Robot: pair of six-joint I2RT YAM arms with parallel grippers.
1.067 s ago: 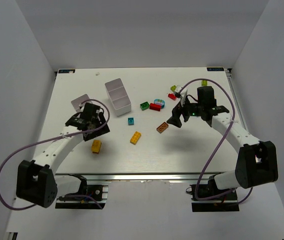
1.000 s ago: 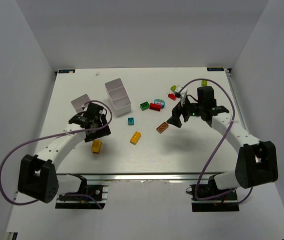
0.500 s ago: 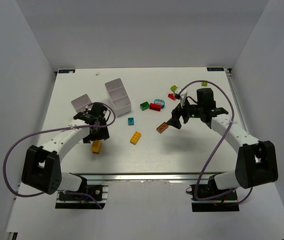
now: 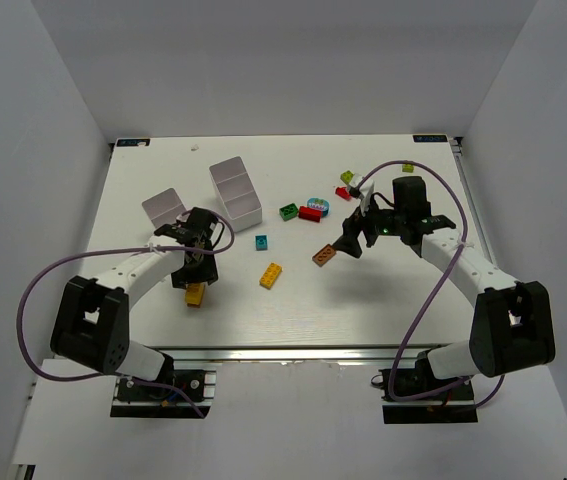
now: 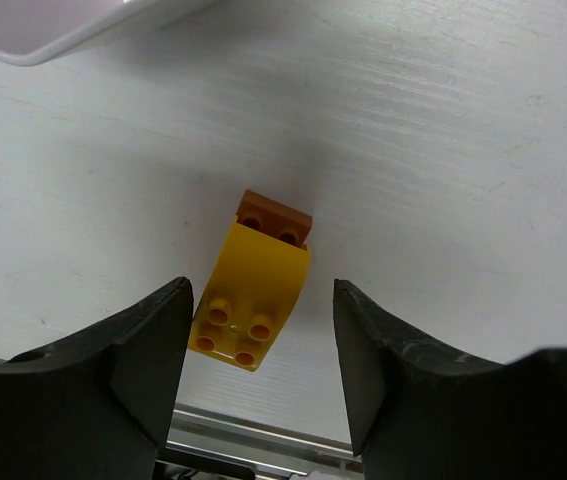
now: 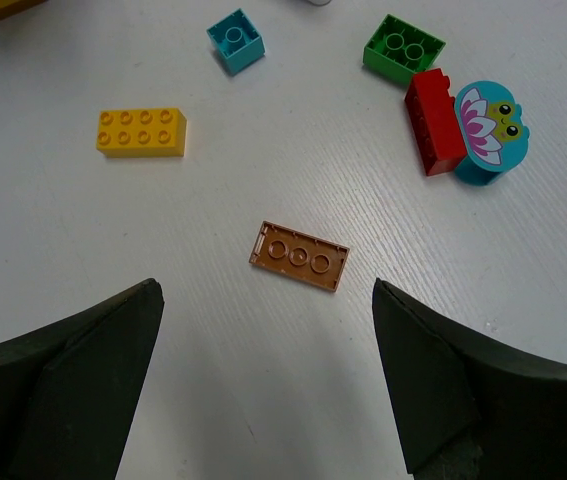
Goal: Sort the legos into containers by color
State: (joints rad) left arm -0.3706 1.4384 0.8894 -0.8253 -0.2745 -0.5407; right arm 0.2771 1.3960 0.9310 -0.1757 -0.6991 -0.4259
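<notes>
Over the last second the left gripper has travelled from beside the small white bin down to the yellow curved brick, which lies on the table near the front edge with an orange piece attached at its far end. The jaws have narrowed to about half open and now straddle the brick; a gap shows on both sides, so nothing is held yet. A pick of the yellow brick appears imminent. The right gripper remains fully open and empty, hovering above the brown three-stud plate. No brick is visible in either bin.
</notes>
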